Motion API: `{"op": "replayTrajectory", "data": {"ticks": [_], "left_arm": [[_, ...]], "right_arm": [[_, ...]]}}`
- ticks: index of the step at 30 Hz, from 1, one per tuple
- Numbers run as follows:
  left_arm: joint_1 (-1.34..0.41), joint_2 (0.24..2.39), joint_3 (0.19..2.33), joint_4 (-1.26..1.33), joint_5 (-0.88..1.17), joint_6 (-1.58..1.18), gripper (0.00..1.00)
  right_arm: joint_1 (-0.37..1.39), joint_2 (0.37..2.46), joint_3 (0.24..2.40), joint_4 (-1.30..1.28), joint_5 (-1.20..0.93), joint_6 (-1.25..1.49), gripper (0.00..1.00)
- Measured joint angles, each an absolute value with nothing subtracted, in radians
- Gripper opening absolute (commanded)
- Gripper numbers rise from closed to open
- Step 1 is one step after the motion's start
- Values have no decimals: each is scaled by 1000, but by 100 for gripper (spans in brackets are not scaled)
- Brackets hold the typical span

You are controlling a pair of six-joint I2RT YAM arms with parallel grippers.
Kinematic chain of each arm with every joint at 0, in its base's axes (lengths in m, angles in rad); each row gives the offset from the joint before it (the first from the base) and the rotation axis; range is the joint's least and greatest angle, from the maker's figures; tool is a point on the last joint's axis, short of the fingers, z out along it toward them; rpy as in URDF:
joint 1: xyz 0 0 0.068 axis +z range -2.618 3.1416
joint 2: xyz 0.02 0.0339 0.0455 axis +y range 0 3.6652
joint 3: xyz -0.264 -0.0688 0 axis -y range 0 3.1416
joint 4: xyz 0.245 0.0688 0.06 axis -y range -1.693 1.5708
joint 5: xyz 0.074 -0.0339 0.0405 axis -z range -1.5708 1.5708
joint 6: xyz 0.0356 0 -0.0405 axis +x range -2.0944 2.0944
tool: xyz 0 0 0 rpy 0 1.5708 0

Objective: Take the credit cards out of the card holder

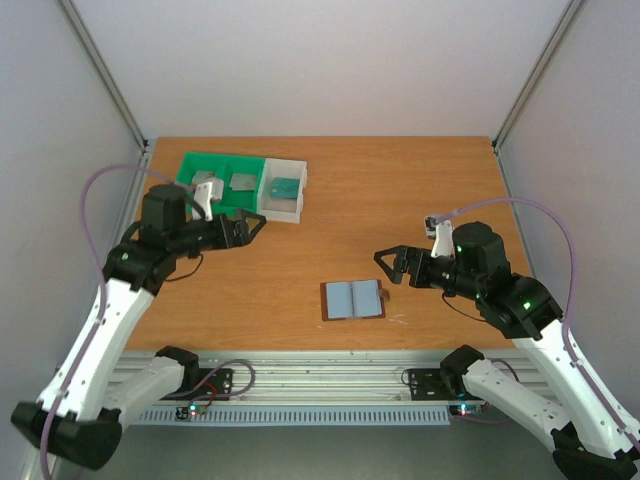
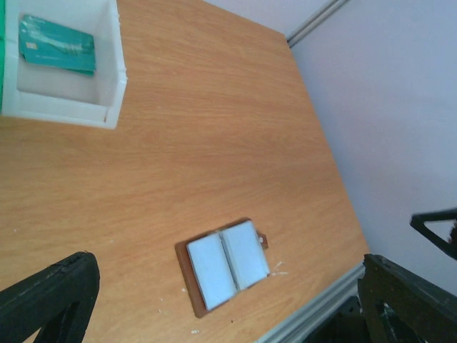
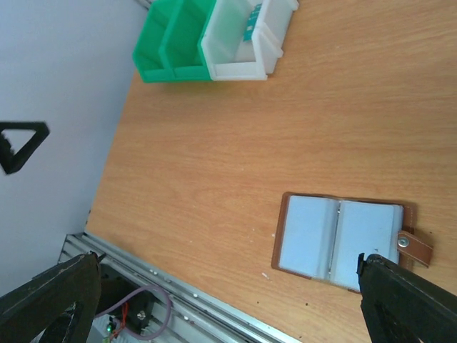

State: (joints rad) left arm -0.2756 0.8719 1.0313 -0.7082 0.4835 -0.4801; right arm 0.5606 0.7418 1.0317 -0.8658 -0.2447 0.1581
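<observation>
From above, saw the card holder (image 1: 353,299) lying open on the worktop (image 1: 400,180) near the right claw (image 1: 386,266), far from the left claw (image 1: 258,226), both spread wide and gripping nothing. Found grey cards (image 1: 243,181) in the green bin (image 1: 220,157) only there; caught the teal card (image 2: 57,46) in the white bin (image 2: 71,107) from the left wrist.
</observation>
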Motion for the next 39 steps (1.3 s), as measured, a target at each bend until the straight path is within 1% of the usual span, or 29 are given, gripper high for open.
{"op": "replayTrajectory", "data": {"ticks": [5, 12, 16, 18, 21, 25, 30, 35, 39], "left_arm": [[-276, 754, 937, -710, 514, -503, 99], [-276, 726, 834, -714, 533, -505, 99], [-276, 736, 804, -718, 529, -505, 99], [-276, 730, 800, -730, 506, -501, 99], [-276, 707, 790, -741, 473, -496, 99], [-276, 691, 779, -748, 455, -491, 99], [-276, 682, 784, -782, 435, -478, 99], [-276, 601, 791, -816, 418, -463, 99], [-276, 525, 791, -823, 397, -463, 99]], "right_arm": [[560, 754, 1033, -877, -216, 141, 98], [560, 772, 1002, -882, -184, 95, 98], [561, 815, 945, -879, -187, 102, 87], [568, 871, 927, -876, -188, 114, 86], [619, 986, 910, -862, -164, 127, 87], [759, 1118, 912, -850, -56, 141, 89], [922, 1347, 954, -816, 83, 166, 91], [987, 1556, 1013, -779, 173, 196, 92], [1003, 1647, 1037, -763, 208, 209, 93]]}}
